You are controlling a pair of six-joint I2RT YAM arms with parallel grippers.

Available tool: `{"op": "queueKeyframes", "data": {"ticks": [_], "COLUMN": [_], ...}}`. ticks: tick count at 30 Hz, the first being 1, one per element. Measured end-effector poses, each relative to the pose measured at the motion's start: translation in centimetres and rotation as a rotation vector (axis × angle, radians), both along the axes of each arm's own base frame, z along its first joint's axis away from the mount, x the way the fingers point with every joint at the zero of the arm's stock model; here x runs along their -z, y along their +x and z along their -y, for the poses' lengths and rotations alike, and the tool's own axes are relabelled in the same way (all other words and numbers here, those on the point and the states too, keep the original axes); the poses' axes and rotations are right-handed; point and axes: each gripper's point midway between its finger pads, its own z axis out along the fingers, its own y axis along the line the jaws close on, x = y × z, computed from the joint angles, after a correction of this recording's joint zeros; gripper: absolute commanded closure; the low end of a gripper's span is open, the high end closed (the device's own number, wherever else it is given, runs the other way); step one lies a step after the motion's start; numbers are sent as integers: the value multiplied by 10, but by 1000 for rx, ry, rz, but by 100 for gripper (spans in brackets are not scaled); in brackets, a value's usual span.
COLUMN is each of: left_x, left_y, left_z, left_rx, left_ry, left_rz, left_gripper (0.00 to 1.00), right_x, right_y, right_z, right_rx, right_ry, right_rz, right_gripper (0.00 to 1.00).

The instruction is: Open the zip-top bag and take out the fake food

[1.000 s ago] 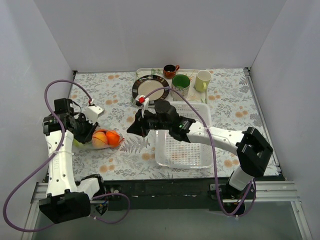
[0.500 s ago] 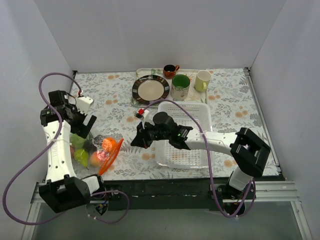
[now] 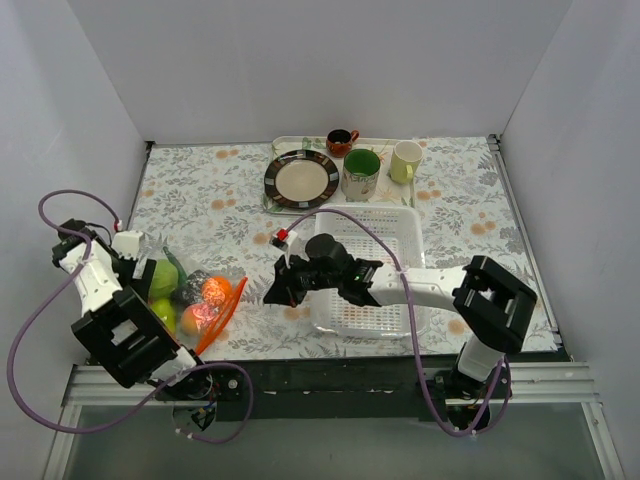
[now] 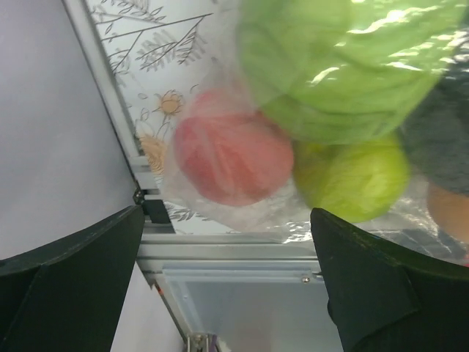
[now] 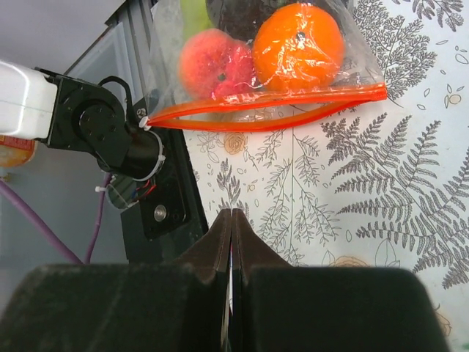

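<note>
The zip-top bag (image 3: 195, 300) lies on the table at the front left, its orange-red zip strip (image 5: 271, 110) parted into a narrow loop. Inside it is the fake food: an orange (image 5: 297, 44), a pink-red peach (image 5: 215, 62), a green apple (image 4: 337, 66), a yellow-green pear (image 4: 352, 180) and a dark piece (image 4: 440, 139). My left gripper (image 3: 138, 265) stands open just left of the bag, nothing between its fingers (image 4: 88, 271). My right gripper (image 5: 232, 213) is shut over the tablecloth, a short way right of the zip strip and apart from it.
A white lattice basket (image 3: 395, 225) sits under my right arm. At the back, a tray holds a plate (image 3: 302, 178), a green mug (image 3: 361, 170), a pale yellow mug (image 3: 405, 160) and a brown cup (image 3: 342, 140). The table's metal front rail (image 4: 242, 253) runs close to the bag.
The left gripper opened and let go of the bag, which dropped from mid-air onto the table at the front left. The left arm swung left and down; the right gripper came forward and lower.
</note>
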Motion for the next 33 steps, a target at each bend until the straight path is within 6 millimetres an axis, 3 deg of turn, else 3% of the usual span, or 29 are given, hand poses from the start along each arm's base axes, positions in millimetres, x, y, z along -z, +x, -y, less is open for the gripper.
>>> {"op": "queueKeyframes", "data": {"ticks": [3,10,13,18,24,26,29,33], "left_x": [2,15,20,28,21,14,7,14], "left_y": [1,17,27,32,31,29,28,32], "left_z": [13,39,48,80,158,174,174,146], "left_rx": [30,80,111,169,326,352,338,297], "left_ry": [-22,-144,-200,-336,-499,-534,-529,-403], "left_rz": [37,98,125,110,78,78,86,101], "left_gripper": [2,2,2,2,2,2,2,2], "right_x": [6,47,55,47,23,22,31,45], "right_y": [-1,-16,-19,-19,-9,-6,-5,-9], "right_z": [-5,-15,-20,-31,-53,-58,-56,-40], "right_rx": [-8,-47,-52,-53,-53,-50,-43,-29], "right_ry": [4,-60,-69,-40,18,23,-4,-46], "right_rz": [-12,-95,-122,-136,-118,-114,-119,-117], "right_gripper": [99,99,99,99,99,99,99,99]}}
